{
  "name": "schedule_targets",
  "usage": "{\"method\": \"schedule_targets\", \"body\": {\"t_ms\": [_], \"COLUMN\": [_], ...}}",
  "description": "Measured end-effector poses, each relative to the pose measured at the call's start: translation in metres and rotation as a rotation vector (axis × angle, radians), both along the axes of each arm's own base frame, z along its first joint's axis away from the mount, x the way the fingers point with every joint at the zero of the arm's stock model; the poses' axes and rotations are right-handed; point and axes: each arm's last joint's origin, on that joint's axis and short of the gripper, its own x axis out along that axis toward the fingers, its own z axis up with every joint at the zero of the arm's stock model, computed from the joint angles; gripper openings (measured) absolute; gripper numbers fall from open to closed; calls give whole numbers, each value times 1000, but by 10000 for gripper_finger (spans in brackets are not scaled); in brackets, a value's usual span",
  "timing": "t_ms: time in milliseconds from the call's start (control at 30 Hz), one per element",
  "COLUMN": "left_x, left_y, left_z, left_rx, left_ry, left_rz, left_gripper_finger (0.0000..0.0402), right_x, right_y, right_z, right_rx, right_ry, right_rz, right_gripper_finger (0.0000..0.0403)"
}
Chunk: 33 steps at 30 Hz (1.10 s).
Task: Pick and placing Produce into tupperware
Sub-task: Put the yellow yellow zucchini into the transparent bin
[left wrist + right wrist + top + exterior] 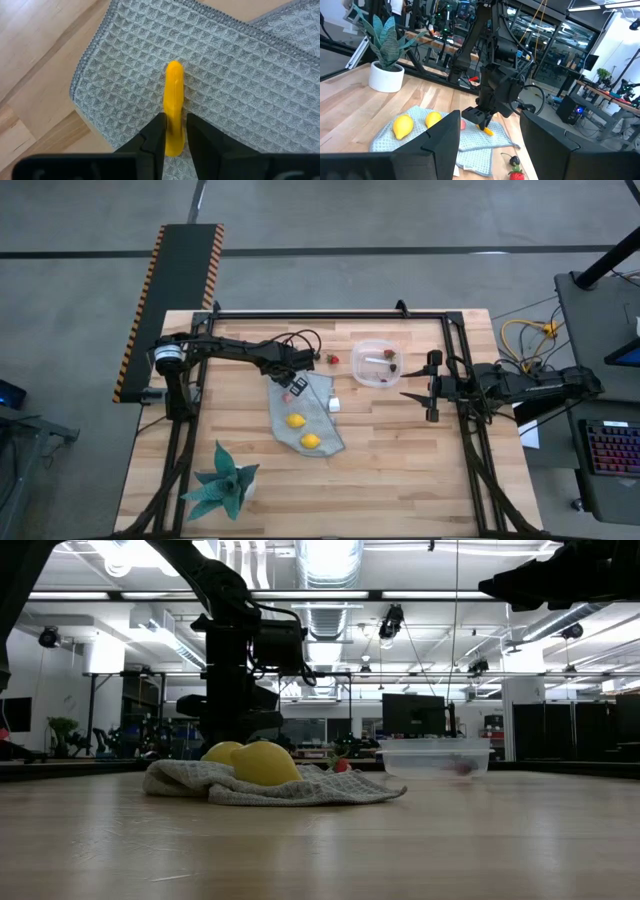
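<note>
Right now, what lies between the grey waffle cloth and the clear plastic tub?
A small red toy fruit, seen in the high view.

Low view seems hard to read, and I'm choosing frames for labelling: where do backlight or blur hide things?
Low view: bright ceiling lights leave the left arm a near silhouette, though the lemons on the cloth stay readable; the tupperware looks hazy. Left wrist view: the left gripper part open around the yellow stick is evenly lit, and the cloth weave is crisp. Right wrist view: the right gripper's near fingers are dark and blurred.
</note>
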Motion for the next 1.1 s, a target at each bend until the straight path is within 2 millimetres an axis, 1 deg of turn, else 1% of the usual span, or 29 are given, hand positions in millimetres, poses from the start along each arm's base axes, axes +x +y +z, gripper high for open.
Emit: {"method": "schedule_targets", "body": {"t_ms": [267,333,433,500,833,1100], "left_x": [0,0,-1,-1,-1,-6], "left_y": [0,0,0,0,0,-2], "left_z": [0,0,0,-1,0,16], "left_rx": [0,0,-1,-1,2,15], "left_ry": [2,3,6,7,14,-18], "left_rz": [-1,-1,-1,-1,-29,-54], "left_gripper_finger": [58,46,17,6,1,1], "right_x": [0,0,0,0,0,0], "right_y": [0,0,0,0,0,0], "right_z": [0,0,0,0,0,0], "right_rx": [0,-2,-2,-2,-2,-2], "right_ry": [0,0,0,0,0,0], "right_rz": [0,0,0,0,0,0], "right_gripper_finger": [199,199,199,199,199,199]}}
